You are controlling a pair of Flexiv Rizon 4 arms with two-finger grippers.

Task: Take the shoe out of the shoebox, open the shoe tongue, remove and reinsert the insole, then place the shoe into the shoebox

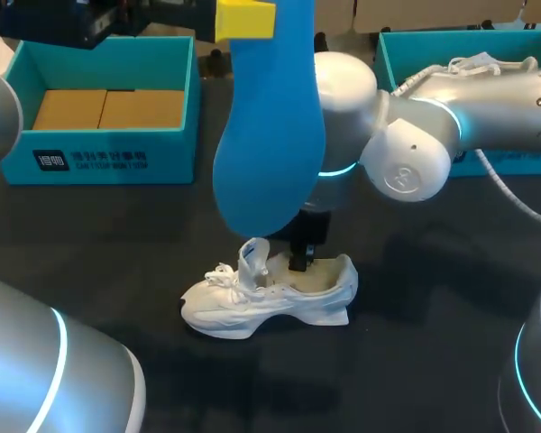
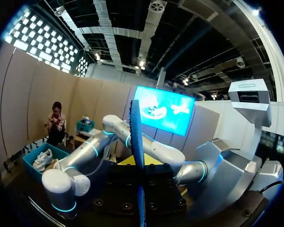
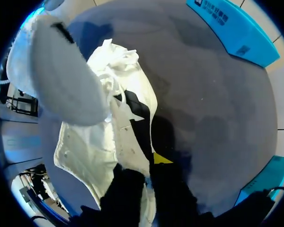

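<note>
In the head view the white shoe [image 1: 266,298] stands on its sole on the dark tabletop [image 1: 433,298], out of the teal shoebox [image 1: 99,158] at the far left, which holds only brown cardboard. A second teal box [image 1: 406,41] sits at the far right, mostly hidden behind my right arm. The tongue [image 1: 252,257] is pulled upright and the shoe mouth is open. High above it, the left hand [image 1: 245,18] holds the blue insole [image 1: 270,135] by its top end, so it hangs clear of the shoe. The right hand [image 1: 299,262] reaches down into the heel opening. In the left wrist view the insole [image 2: 136,137] shows edge-on, a thin blue blade rising from between the fingers of the left hand [image 2: 139,165], which is clamped on it. In the right wrist view the shoe [image 3: 85,151] lies just ahead of and under the right hand [image 3: 149,175]. One yellow fingertip [image 3: 161,158] sits outside the side wall and the other finger is over the inside. They are set narrow, so the right hand appears to pinch the collar and steady the shoe. I judge the task about half done: the shoe is out, the tongue is open and the insole is removed. Still to do are sliding the insole back in and returning the shoe to the shoebox.
</note>
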